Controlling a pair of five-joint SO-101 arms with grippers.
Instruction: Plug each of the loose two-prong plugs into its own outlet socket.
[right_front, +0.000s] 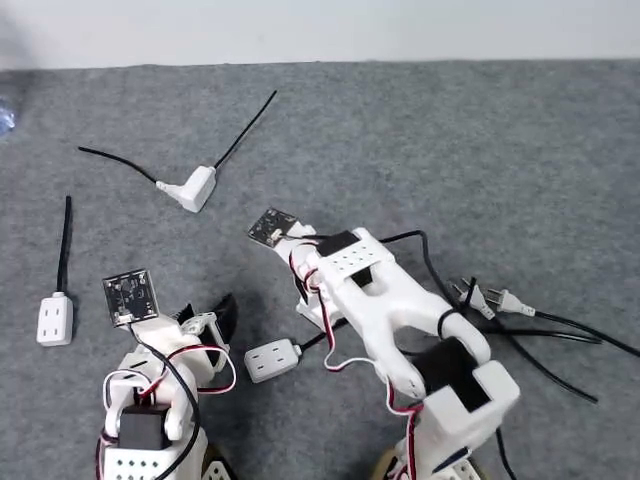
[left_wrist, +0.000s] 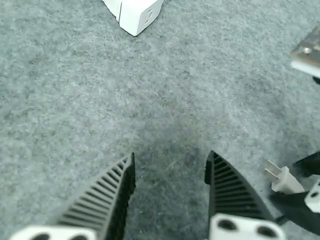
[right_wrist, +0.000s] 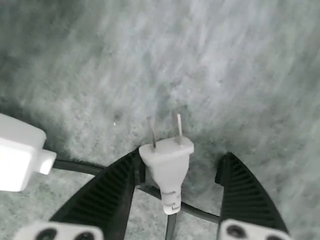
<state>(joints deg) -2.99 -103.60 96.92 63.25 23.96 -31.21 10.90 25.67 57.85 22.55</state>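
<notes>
A white two-prong plug (right_wrist: 167, 162) lies on the grey carpet between the fingers of my right gripper (right_wrist: 181, 154), which is open around it; one finger (right_wrist: 120, 190) sits close beside it and the other stands apart. Its prongs point away from the gripper. That plug (left_wrist: 282, 180) also appears off to the side in the left wrist view. My left gripper (left_wrist: 172, 154) is open over bare carpet, near a white outlet socket (right_front: 272, 360). Two more plugs (right_front: 488, 297) lie at the right. Other sockets rest at the far left (right_front: 55, 318) and at the back (right_front: 195, 187).
Black cables (right_front: 560, 335) trail from the right plugs across the carpet and under the right arm. Thin black cords (right_front: 245, 125) run from the back socket. The grey carpet (right_front: 480, 150) ends at a white wall behind.
</notes>
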